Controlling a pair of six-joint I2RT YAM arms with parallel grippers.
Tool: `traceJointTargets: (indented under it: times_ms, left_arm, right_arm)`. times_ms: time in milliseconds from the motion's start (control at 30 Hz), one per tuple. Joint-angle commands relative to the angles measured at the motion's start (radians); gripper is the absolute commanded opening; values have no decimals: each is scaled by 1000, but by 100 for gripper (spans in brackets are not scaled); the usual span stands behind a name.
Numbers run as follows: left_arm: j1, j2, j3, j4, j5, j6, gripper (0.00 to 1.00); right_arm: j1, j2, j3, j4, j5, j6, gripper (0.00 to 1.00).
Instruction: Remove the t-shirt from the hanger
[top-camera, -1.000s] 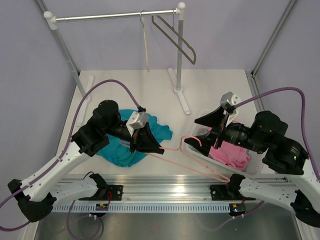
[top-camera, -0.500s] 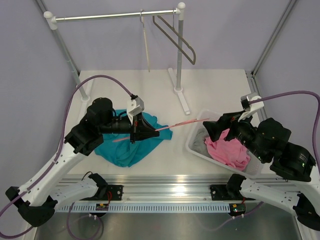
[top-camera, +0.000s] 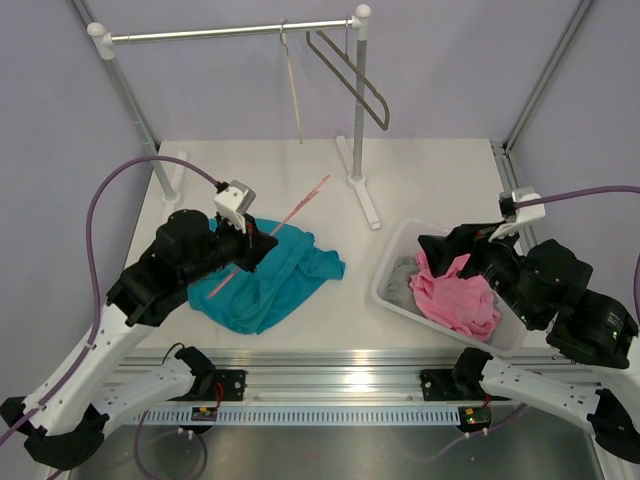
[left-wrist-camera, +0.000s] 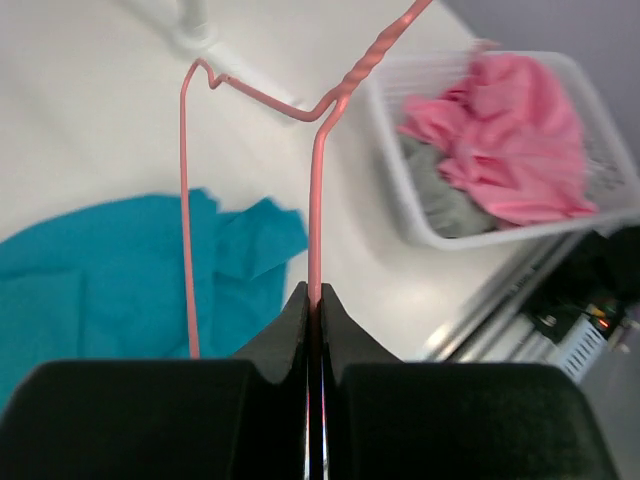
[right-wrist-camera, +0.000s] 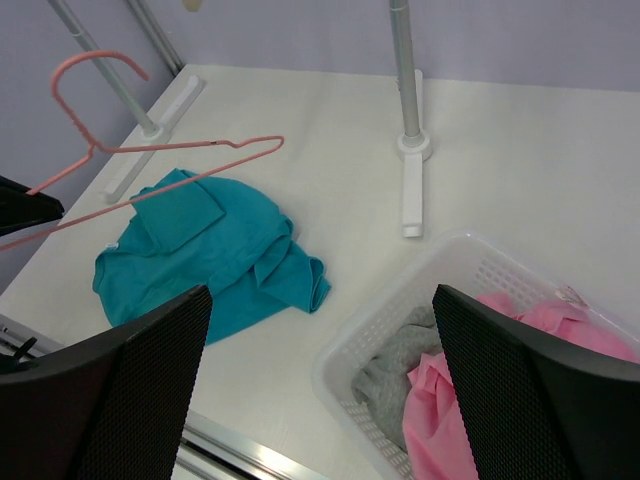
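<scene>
The teal t-shirt (top-camera: 275, 285) lies crumpled on the table left of centre, also seen in the left wrist view (left-wrist-camera: 100, 280) and the right wrist view (right-wrist-camera: 215, 255). The thin pink hanger (top-camera: 302, 205) is held in the air above it, bare of cloth, hook end pointing toward the back. My left gripper (top-camera: 258, 243) is shut on one wire of the hanger (left-wrist-camera: 316, 200), pinched between the jaws (left-wrist-camera: 314, 300). My right gripper (top-camera: 447, 250) hovers over the basket, open and holding nothing (right-wrist-camera: 315, 300). From there the hanger (right-wrist-camera: 180, 147) shows only in part.
A white basket (top-camera: 392, 262) at the right holds a pink cloth (top-camera: 462, 305) and a grey cloth (top-camera: 402, 285). At the back, a rail on white stands carries a beige hanger (top-camera: 291, 90) and a dark grey hanger (top-camera: 358, 85). One stand post (top-camera: 355, 130) rises mid-table.
My left gripper has lowered the hanger a little and swung it back and to the left. My right arm has drawn back to the right over the basket.
</scene>
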Motion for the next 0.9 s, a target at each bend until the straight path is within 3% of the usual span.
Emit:
traceJointTargets:
  times_ms: [0, 167, 333, 433, 600, 767, 867]
  left_arm:
    - [15, -16, 16, -116, -353, -75, 0]
    - [56, -79, -28, -125, -503, -104, 0]
    - [62, -80, 50, -87, -706, -124, 0]
    - [79, -31, 122, -44, -741, -104, 0]
    - [161, 108, 234, 39, -725, -44, 0]
    - [350, 271, 386, 79, -522, -70, 0]
    - [390, 303, 404, 169, -475, -65, 0]
  right_arm:
    - [-2, -37, 11, -11, 32, 7, 100]
    - [-2, -66, 30, -28, 22, -2, 99]
    - [-2, -91, 25, -29, -8, 5, 100]
    - [-2, -102, 5, -19, -40, 1, 100]
    - [-2, -92, -91, 61, -145, -1, 99]
    - [-2, -74, -139, 92, -217, 25, 99]
    - [-2, -124, -245, 179, -298, 39, 99]
